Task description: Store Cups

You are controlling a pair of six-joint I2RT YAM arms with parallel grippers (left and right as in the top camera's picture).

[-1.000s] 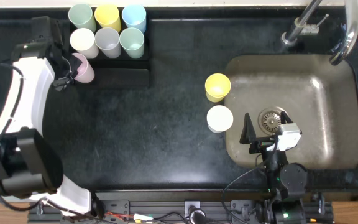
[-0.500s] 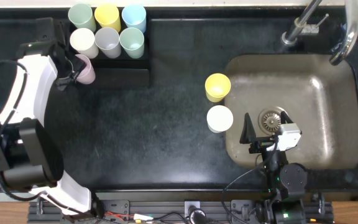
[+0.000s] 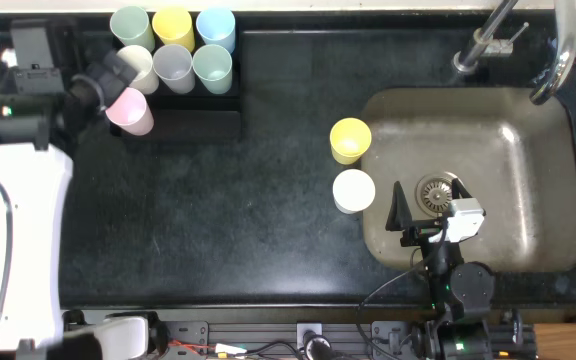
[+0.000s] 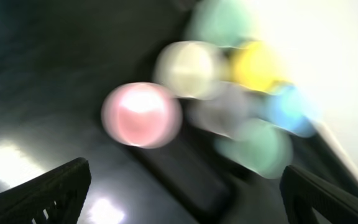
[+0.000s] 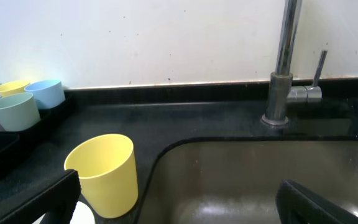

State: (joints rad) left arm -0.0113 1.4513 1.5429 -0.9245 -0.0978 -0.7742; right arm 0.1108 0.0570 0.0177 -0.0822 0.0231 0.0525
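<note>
Reading left hand (image 4: 185, 169) as spread wide, gripping nothing, held above the left end of the black plastic cup tray (image 3: 203, 125) at the back-left of the dark speckled desk (image 3: 268, 220). Seeing small pink plastic cup (image 3: 130, 110) upright, mouth up, at the tray's front-left corner. Looks seated in the front row, but the wrist view is too smeared to confirm. Counting six more plastic cups upright in the two rows behind. Back row: sage green cup (image 3: 130, 25), yellow tray cup (image 3: 172, 25), blue cup (image 3: 215, 25). Middle row: cream cup (image 3: 143, 62), grey cup (image 3: 174, 65), mint cup (image 3: 212, 68). Reading right hand (image 5: 179, 183) as open too, empty, sitting low over the left side of the steel sink (image 3: 513, 150). Seeing two loose cups on the desk just left of the sink rim: loose yellow plastic cup (image 3: 350, 140) upright, white cup (image 3: 353, 190) just in front of it, nearly touching. Chrome tap (image 3: 488, 35) behind the sink.
</note>
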